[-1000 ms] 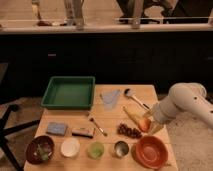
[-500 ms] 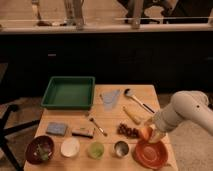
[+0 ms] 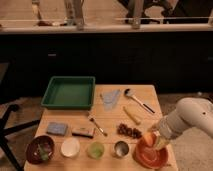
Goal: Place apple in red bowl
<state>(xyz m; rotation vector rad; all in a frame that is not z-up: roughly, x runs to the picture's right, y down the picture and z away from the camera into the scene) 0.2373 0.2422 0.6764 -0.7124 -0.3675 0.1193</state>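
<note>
The apple [image 3: 149, 138], small, round and orange-red, sits in my gripper [image 3: 154, 140] just above the back rim of the red bowl [image 3: 145, 157]. The wide orange-red bowl stands at the front right corner of the wooden table [image 3: 107, 117]. My white arm reaches in from the right, and its wrist hides part of the bowl's right side. The gripper is shut on the apple and holds it low over the bowl.
Dark grapes [image 3: 129, 131] and a yellow corn cob [image 3: 132, 114] lie just left of and behind the bowl. A metal cup [image 3: 120, 148], green cup [image 3: 96, 149], white bowl [image 3: 70, 147] and maroon bowl [image 3: 40, 149] line the front edge. A green tray [image 3: 69, 92] stands at the back left.
My gripper has carried the apple down and toward the front, from right of the grapes to just over the red bowl.
</note>
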